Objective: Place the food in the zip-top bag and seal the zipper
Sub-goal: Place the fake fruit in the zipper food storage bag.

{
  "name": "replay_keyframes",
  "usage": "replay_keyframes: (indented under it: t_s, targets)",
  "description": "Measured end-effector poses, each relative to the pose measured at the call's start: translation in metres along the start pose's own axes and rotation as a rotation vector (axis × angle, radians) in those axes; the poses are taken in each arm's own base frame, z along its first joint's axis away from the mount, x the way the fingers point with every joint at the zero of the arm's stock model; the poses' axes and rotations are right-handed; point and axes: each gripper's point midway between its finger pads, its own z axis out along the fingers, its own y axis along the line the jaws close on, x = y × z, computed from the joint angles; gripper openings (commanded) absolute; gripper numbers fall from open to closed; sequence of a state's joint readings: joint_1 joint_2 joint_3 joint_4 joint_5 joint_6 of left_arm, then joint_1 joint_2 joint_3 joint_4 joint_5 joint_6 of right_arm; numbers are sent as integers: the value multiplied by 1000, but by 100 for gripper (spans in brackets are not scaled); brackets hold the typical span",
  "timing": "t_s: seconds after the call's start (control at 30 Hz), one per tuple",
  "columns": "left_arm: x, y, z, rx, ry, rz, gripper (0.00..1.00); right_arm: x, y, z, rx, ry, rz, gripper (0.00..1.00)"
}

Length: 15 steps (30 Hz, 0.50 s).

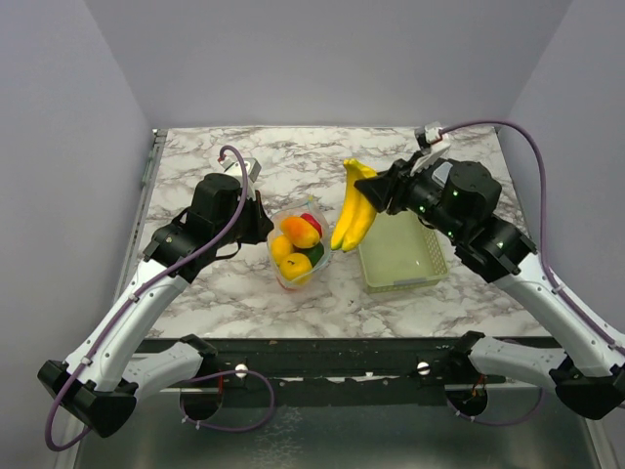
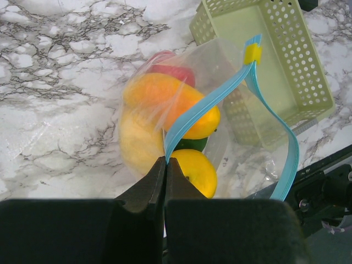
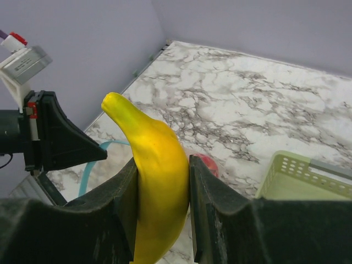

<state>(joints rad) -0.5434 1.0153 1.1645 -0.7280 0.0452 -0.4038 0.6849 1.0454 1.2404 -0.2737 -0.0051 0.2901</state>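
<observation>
The clear zip-top bag (image 1: 296,249) lies mid-table holding orange, yellow, red and green toy food (image 2: 165,107). My left gripper (image 2: 165,163) is shut on the near lip of its light blue zipper (image 2: 206,104), and the mouth gapes open. It shows at the bag's left edge in the top view (image 1: 262,227). My right gripper (image 1: 376,195) is shut on the yellow bananas (image 1: 353,207), holding them in the air just right of the bag. The bananas (image 3: 157,176) fill the right wrist view between the fingers (image 3: 206,192).
A pale yellow-green perforated basket (image 1: 400,252) stands right of the bag, empty; it also shows in the left wrist view (image 2: 275,60). The table's near edge with a black rail (image 1: 332,357) runs just below the bag.
</observation>
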Motion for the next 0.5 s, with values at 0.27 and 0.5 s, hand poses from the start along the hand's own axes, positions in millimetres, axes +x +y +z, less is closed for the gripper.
replay_keyframes:
  t_s: [0.27,0.5]
  targets:
    - [1,-2,0,13,5,0,0,15,45,24,-71,13,-118,1]
    - [2,-3,1,16,10,0,0,29,59,44,-50,2,-246,1]
